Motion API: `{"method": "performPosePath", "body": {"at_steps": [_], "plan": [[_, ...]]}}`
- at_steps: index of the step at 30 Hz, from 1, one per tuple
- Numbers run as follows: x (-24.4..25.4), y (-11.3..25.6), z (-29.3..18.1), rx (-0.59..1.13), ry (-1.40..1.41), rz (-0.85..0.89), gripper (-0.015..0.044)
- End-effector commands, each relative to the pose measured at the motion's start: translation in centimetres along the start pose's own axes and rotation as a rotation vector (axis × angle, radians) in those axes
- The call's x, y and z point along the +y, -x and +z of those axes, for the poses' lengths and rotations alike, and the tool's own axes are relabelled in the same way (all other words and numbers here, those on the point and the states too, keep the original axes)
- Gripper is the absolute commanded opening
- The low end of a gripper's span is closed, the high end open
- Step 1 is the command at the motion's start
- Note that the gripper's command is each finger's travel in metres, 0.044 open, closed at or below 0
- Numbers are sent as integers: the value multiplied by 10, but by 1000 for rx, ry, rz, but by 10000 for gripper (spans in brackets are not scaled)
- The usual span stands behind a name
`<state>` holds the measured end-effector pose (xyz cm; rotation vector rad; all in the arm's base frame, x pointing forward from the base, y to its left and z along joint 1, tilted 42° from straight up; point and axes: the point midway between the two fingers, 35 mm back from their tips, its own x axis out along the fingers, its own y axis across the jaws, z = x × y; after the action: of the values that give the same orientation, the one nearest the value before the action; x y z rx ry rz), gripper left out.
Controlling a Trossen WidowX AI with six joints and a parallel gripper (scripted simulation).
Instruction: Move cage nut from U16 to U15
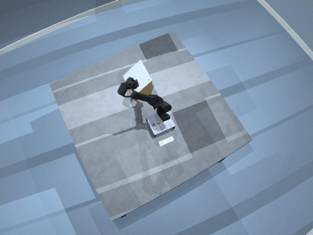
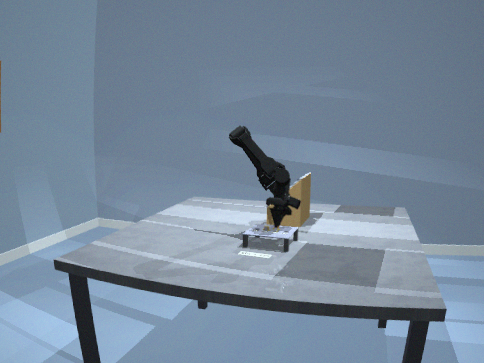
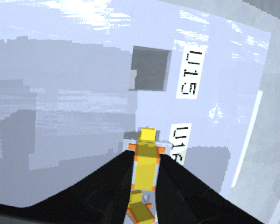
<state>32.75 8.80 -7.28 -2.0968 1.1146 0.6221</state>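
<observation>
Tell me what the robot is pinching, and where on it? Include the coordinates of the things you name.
The black gripper [image 1: 165, 117] [image 2: 277, 225] [image 3: 145, 161] pinches a small yellow-and-orange cage nut [image 3: 146, 169] by its two opposite long sides.
</observation>
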Motion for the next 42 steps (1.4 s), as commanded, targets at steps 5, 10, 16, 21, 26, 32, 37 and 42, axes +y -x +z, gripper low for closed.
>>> {"method": "performPosePath", "body": {"at_steps": [5,10,16,21,26,32,37,42], "plan": [[-1,0,1,-5,-4,5,29],[-1,0,1,-5,-4,11,29],[-2,0,1,-5,-4,14,29],[-2,0,1,-5,-4,19,29],[-3,0,2,-5,-4,23,29],[-3,0,2,-5,-4,28,29],[-4,0,2,-5,-4,31,29],[-4,0,2,-5,-4,31,29]]}}
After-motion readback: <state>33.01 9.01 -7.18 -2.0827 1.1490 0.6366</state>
